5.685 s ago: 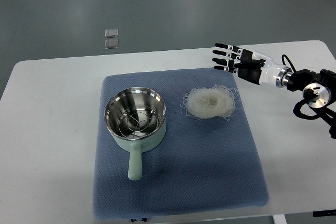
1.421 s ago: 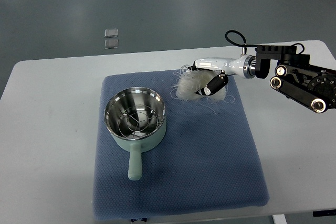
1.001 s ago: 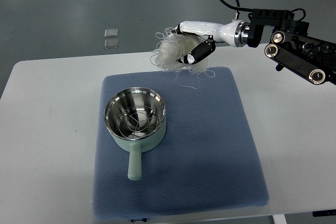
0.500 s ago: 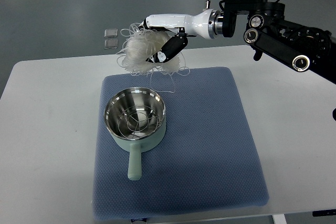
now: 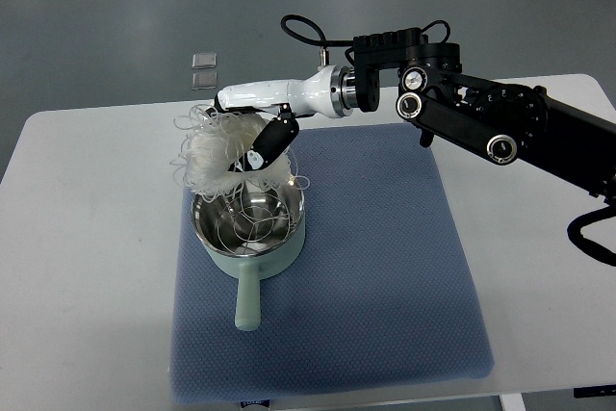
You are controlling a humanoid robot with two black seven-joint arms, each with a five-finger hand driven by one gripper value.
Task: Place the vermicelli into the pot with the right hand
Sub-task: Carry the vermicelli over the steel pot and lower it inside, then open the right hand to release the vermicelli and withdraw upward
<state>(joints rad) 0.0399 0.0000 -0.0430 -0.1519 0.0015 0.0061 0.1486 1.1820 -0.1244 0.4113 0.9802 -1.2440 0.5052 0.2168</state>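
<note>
The task is sitting at its later stage, judging by how things lie: the vermicelli (image 5: 214, 149) is hanging in the air, gripped by the right hand (image 5: 258, 138), and it is not yet resting inside the pot (image 5: 249, 221). The bundle is hovering over the pot's rim at about 10 o'clock, with loose strands trailing down toward the steel bowl and the wire rack (image 5: 252, 225) inside (whether any strand is already touching the metal is too fine to tell). What is left, as far as can be judged, is bringing the bundle a little further toward the pot's centre, lowering it, and letting go.

The right arm is reaching in from the right edge, crossing the far side of the blue mat (image 5: 385, 295), with its black linkage lying at 2 o'clock from the pot and its white forearm stretching leftward almost level. The hand is turning palm-down, its fingers (image 5: 270, 141) curling around the noodle nest from the right side and clenching it; most of the nest is bulging out to the left of the grip.

The pot itself is standing on the mat, its pale green handle (image 5: 247, 299) pointing to 6 o'clock. The left arm is not showing anywhere.
</note>
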